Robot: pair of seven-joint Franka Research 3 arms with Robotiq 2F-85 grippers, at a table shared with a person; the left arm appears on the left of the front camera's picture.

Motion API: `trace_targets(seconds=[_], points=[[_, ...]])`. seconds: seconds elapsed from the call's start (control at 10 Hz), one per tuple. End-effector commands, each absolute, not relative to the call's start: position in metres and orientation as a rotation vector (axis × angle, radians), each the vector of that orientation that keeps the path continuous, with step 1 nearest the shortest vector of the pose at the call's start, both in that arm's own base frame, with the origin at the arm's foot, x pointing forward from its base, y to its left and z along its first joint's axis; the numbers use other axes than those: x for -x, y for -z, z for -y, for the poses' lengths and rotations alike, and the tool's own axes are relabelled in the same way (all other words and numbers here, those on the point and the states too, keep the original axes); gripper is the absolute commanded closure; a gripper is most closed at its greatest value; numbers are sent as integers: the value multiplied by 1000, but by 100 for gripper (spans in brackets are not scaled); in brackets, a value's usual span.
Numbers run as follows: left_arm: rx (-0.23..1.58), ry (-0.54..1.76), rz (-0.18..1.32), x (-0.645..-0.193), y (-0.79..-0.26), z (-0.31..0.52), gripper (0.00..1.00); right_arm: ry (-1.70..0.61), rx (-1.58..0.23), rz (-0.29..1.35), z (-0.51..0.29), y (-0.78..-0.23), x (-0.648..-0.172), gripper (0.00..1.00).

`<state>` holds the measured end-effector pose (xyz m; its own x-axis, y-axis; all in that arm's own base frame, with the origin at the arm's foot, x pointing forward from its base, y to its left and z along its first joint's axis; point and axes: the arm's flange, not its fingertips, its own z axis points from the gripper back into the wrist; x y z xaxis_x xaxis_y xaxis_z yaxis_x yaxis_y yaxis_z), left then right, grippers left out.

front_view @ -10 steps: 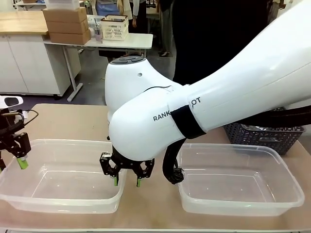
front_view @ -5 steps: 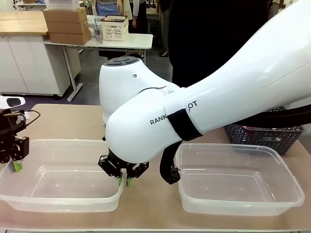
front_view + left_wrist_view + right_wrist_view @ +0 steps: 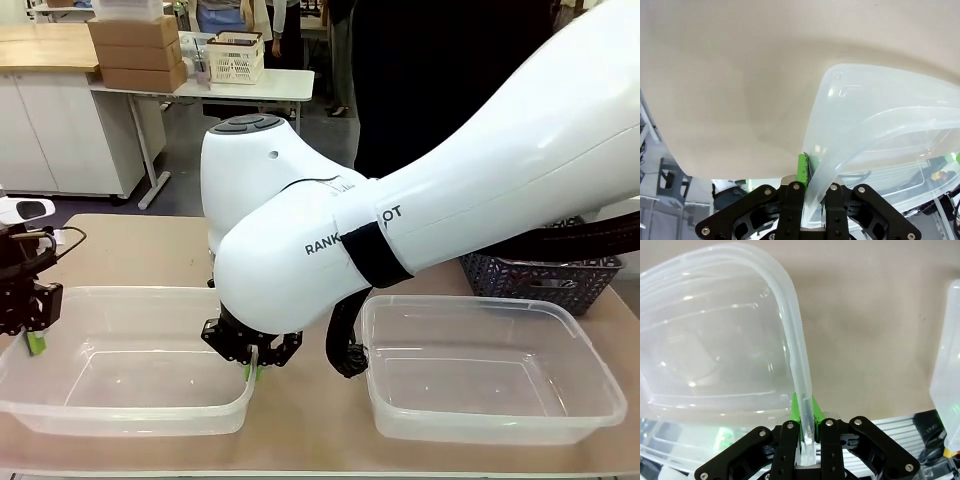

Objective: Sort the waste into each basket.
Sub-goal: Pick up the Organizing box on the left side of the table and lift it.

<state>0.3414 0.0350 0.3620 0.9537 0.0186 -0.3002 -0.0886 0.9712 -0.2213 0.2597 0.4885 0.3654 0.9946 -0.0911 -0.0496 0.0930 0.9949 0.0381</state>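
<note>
Narrowing from their wide spread a second ago, the fingers of the right gripper (image 3: 252, 368) are clamping the right rim of the left tub (image 3: 130, 293) on the desk (image 3: 150, 245), while the fingers of the left gripper (image 3: 36, 341) are pinching its left rim and the other tub (image 3: 480, 303) is sitting just beside it.

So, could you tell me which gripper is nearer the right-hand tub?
Right. The right gripper clamps the rim of the left-hand tub on the side facing the right-hand tub; the left gripper clamps its far end.
</note>
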Motion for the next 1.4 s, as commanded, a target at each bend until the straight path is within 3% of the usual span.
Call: trace_targets(seconds=[0.0,0.2,0.4,0.6,0.7,1.0,1.1,1.3], points=[[341,-46,-225,-284,-375,-32,100,78,17,-65,-463,-383,-264,100],[428,120,-202,-299,-444,-28,100,63,114,-109,-443,-440,-277,100],[393,91,-130,-327,-505,-15,100,14,183,-175,-430,-499,-276,100],[444,58,-75,-346,-549,-4,100,-39,157,-196,-417,-522,-268,100],[407,129,-148,-312,-505,6,100,34,74,-129,-443,-519,-266,100],[407,129,-148,-312,-505,6,100,34,74,-129,-443,-519,-266,100],[405,116,-172,-319,-508,9,95,21,61,-132,-442,-533,-270,95],[494,-41,-14,-356,-522,26,95,-10,-38,-52,-371,-525,-308,95]])
